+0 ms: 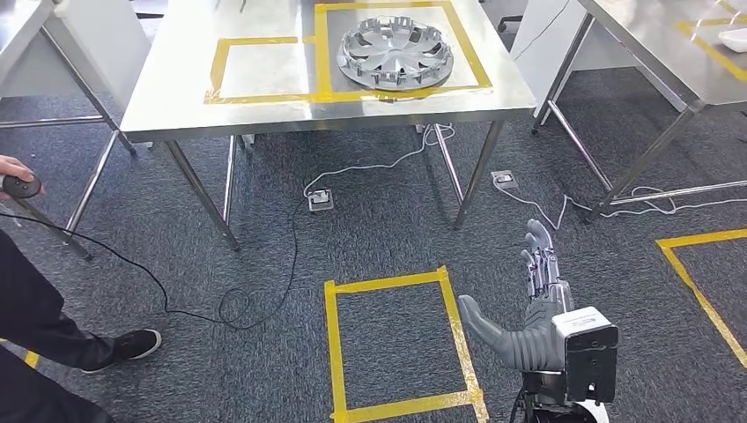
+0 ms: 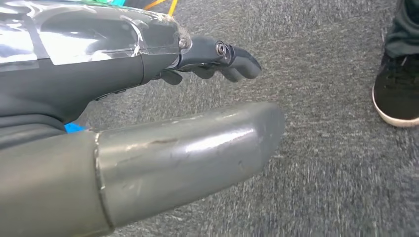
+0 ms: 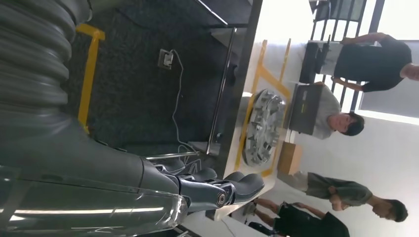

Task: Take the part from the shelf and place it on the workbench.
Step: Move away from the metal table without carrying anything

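Two robot hands hold nothing. Right hand [image 1: 528, 300], fingers straight and apart, hangs over grey carpet just beside a yellow tape square [image 1: 401, 344] on the floor. Left hand [image 2: 207, 59], empty with fingers loosely bent, hangs above carpet near a person's dark shoe [image 2: 398, 96]. Beyond the tape square stands the steel workbench [image 1: 264, 110], and the part [image 1: 395, 51], a silver wheel cover, lies flat on it inside a taped outline. It looks light, rigid plastic, smooth and possibly slippery; its rim seems the best place to grip
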You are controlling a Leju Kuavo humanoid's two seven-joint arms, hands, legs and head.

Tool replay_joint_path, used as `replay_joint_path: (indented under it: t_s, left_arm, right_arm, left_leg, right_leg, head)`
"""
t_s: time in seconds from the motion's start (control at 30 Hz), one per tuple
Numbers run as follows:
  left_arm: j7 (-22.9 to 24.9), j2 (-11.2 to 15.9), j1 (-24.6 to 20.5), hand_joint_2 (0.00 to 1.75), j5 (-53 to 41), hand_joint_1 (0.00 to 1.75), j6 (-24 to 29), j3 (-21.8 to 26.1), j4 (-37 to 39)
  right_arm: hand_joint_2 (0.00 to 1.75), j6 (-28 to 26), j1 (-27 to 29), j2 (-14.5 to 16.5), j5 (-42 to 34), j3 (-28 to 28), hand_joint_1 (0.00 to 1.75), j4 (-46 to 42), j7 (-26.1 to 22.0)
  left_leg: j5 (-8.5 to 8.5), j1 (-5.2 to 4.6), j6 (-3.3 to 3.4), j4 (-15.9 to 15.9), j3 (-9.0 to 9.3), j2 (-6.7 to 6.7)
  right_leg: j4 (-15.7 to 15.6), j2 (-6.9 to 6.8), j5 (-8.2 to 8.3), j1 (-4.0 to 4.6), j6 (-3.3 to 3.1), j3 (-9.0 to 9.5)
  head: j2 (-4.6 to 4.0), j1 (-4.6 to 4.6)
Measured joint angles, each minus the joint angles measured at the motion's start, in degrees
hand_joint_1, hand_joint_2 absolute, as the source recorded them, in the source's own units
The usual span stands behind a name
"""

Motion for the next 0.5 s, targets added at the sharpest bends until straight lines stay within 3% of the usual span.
replay_joint_path:
  t_s: [0.07, 0.13, 0.17, 0.2, 0.23, 0.27, 0.33, 0.37, 0.4, 0.5]
  left_arm:
    - [0.00, -0.01, 0.00, 0.00, -0.01, 0.00, -0.03, -0.01, 0.01]
    - [0.00, -0.01, 0.01, 0.00, -0.01, 0.00, -0.07, -0.02, 0.01]
    - [0.01, -0.01, 0.02, 0.00, -0.01, 0.00, -0.07, -0.03, 0.01]
    - [0.01, 0.02, 0.03, 0.00, -0.01, 0.00, -0.07, -0.03, 0.01]
    - [0.01, 0.04, 0.05, 0.00, 0.00, 0.00, -0.07, -0.03, 0.01]
    - [0.01, 0.05, 0.05, 0.00, 0.00, 0.00, -0.07, -0.03, 0.00]
    - [0.00, 0.05, 0.01, 0.00, -0.01, 0.00, -0.07, -0.03, 0.00]
    - [0.00, 0.05, -0.03, 0.00, -0.02, 0.00, -0.07, -0.03, 0.00]
    - [0.00, 0.04, -0.04, 0.00, -0.02, 0.00, -0.08, -0.04, 0.01]
    - [0.04, 0.00, 0.12, 0.00, -0.01, 0.00, -0.23, -0.05, 0.01]
  right_arm:
    - [1.75, 0.01, 0.07, 0.25, 0.15, -0.10, 0.00, 0.36, 0.14]
    - [1.75, 0.02, 0.25, 0.43, 0.21, -0.21, 0.00, 0.70, 0.33]
    - [1.75, 0.02, 0.31, 0.51, 0.21, -0.27, 0.00, 0.87, 0.42]
    - [1.75, 0.02, 0.35, 0.59, 0.21, -0.33, 0.00, 1.04, 0.49]
    - [1.75, 0.02, 0.36, 0.69, 0.18, -0.38, 0.00, 1.22, 0.53]
    - [1.75, 0.02, 0.38, 0.78, 0.13, -0.40, 0.00, 1.40, 0.56]
    - [1.75, 0.02, 0.40, 0.91, -0.07, -0.44, 0.00, 1.73, 0.60]
    - [1.75, 0.01, 0.37, 0.95, -0.20, -0.45, 0.00, 1.85, 0.60]
    - [1.75, 0.01, 0.34, 0.98, -0.32, -0.48, 0.00, 1.97, 0.60]
    - [1.75, 0.00, 0.34, 1.02, -0.36, -0.53, 0.00, 2.35, 0.60]
  left_leg:
    - [-3.00, -0.11, -0.28, 3.20, -1.36, -0.03]
    - [-8.10, -0.13, -0.30, 10.49, -4.11, -0.02]
    - [-10.04, -0.13, -0.33, 14.17, -5.27, -0.01]
    - [-10.87, -0.13, -0.34, 16.22, -5.62, -0.01]
    - [-10.55, -0.14, -0.30, 16.08, -4.83, 0.00]
    - [-9.22, -0.13, -0.20, 13.57, -2.86, 0.03]
    - [-6.19, -0.21, 0.10, 5.25, 2.49, 0.02]
    - [-5.37, -0.27, 0.35, 2.06, 4.27, -0.01]
    - [-5.10, -0.38, 0.62, 0.31, 5.12, -0.05]
    - [-4.63, -0.59, 1.61, -0.23, 4.92, -0.06]
  right_leg:
    - [-0.60, -0.21, 1.11, -0.12, -0.76, -0.54]
    - [-0.52, -0.29, 1.89, -0.02, -1.15, -1.61]
    - [-0.34, -0.30, 2.22, 0.07, -1.18, -2.25]
    - [-0.09, -0.32, 2.49, 0.12, -1.16, -2.85]
    - [0.21, -0.32, 2.67, 0.15, -1.10, -3.38]
    - [0.56, -0.33, 2.78, 0.15, -1.03, -3.81]
    - [1.39, -0.35, 2.78, 0.21, -0.78, -4.43]
    - [1.83, -0.36, 2.79, 0.28, -0.56, -4.74]
    - [2.17, -0.36, 2.86, 0.31, -0.27, -5.02]
    - [2.46, -0.26, 3.27, 0.10, 0.72, -5.47]
  head:
    - [0.00, -0.61]
    - [0.00, -1.51]
    - [0.00, -1.88]
    - [0.00, -2.07]
    - [0.00, -2.17]
    - [0.01, -2.24]
    - [0.00, -2.29]
    - [0.00, -2.28]
    - [0.00, -2.18]
    - [0.00, -1.91]
